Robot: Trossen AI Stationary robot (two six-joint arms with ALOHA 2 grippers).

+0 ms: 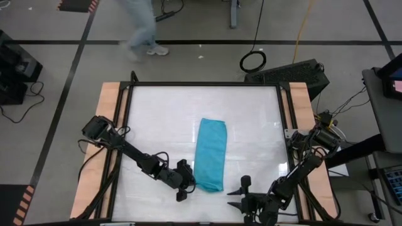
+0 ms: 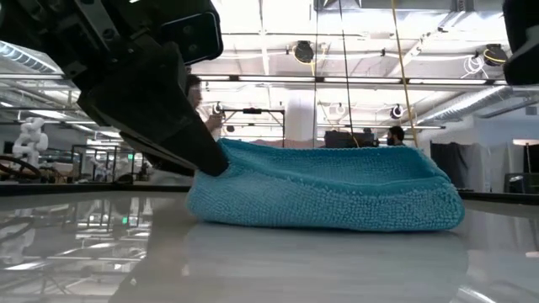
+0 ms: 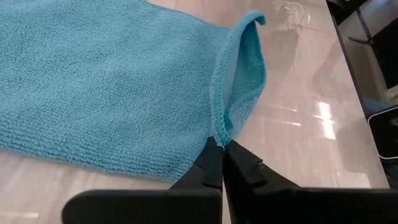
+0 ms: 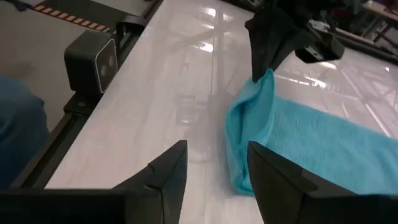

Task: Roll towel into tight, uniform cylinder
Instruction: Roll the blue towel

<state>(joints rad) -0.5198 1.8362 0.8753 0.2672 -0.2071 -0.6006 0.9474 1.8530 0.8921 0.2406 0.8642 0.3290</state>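
Left gripper [image 3: 221, 151]: fingers pinched together on one corner of the towel [image 1: 210, 155], at its near end, corner lifted off the white tabletop [image 1: 157, 119]. Towel lies mid-table as a long folded strip, not yet rolled. Right gripper [image 4: 214, 163] waits near the table's front edge, fingers spread, holding nothing, just short of the towel's near end.

Risks I see: my grip looks like hem only, possibly one layer, hard to tell. Pull and it slips, or layers separate. One-corner start would skew the roll into a cone. Slack gives a loose core.
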